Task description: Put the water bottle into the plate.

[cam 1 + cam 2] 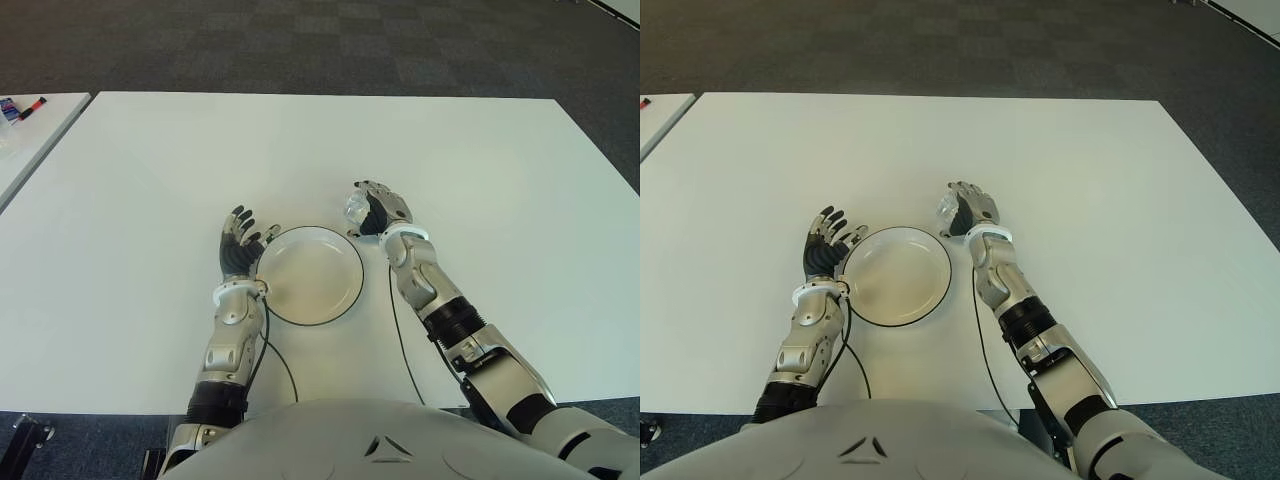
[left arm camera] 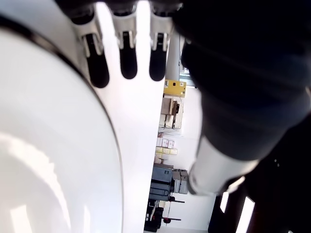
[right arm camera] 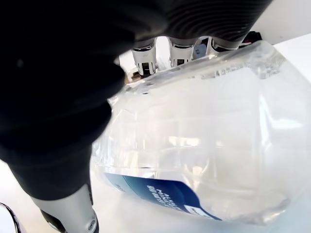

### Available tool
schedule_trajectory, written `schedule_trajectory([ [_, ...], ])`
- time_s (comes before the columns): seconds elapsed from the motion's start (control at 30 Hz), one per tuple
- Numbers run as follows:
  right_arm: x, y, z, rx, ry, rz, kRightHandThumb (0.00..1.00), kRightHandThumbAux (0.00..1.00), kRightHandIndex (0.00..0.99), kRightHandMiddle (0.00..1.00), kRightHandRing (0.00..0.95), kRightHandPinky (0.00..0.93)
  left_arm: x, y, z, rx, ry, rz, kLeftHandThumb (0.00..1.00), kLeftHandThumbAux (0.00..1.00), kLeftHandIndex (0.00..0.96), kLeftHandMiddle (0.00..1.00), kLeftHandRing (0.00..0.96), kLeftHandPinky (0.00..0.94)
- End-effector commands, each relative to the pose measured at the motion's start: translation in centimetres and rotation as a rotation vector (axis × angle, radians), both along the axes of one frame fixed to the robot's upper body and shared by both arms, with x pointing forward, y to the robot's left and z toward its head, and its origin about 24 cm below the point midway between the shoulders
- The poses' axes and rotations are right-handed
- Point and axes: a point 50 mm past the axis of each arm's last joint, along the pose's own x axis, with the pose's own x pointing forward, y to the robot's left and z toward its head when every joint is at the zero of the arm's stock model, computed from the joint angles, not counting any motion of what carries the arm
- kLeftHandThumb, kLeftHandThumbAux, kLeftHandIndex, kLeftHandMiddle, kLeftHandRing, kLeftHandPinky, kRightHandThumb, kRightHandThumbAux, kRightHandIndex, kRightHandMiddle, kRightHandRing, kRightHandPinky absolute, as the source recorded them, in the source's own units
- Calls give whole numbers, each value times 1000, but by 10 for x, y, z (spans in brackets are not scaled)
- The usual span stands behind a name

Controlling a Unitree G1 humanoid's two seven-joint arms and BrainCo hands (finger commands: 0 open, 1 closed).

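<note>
A clear water bottle (image 3: 194, 150) with a blue label is at my open right hand (image 1: 378, 212), whose fingers are spread beside it just past the far right rim of the plate. In the eye views only a small clear part of the bottle (image 1: 355, 211) shows beside the palm. The white plate (image 1: 310, 275) with a dark rim lies on the white table (image 1: 150, 180) in front of me. My left hand (image 1: 240, 245) shows at the plate's left edge with its fingers spread, holding nothing.
A second white table (image 1: 35, 130) stands at the far left with small items (image 1: 20, 107) on it. Thin black cables (image 1: 400, 345) run from both wrists across the table toward my body. Dark carpet lies beyond the far edge.
</note>
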Motion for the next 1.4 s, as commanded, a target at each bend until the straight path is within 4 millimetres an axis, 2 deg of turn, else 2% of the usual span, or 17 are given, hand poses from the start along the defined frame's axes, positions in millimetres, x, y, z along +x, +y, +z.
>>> schedule_trajectory([
  [0.03, 1, -2, 0, 3, 13, -5, 990, 832, 0, 0, 0, 0, 1, -18, -3, -78, 28, 5, 52, 905, 147, 177, 161, 191],
  [0.33, 1, -3, 0, -11, 17, 3, 940, 833, 0, 0, 0, 0, 0, -18, -3, -75, 27, 5, 52, 909, 145, 177, 157, 182],
  [0.77, 3, -4, 4, -21, 14, -62, 951, 826, 0, 0, 0, 0, 0, -17, -3, -70, 29, 0, 62, 905, 139, 171, 153, 180],
  [1.4, 3, -5, 5, -7, -15, -105, 907, 856, 0, 0, 0, 0, 0, -15, -4, -66, 30, 1, 64, 906, 144, 168, 149, 183],
])
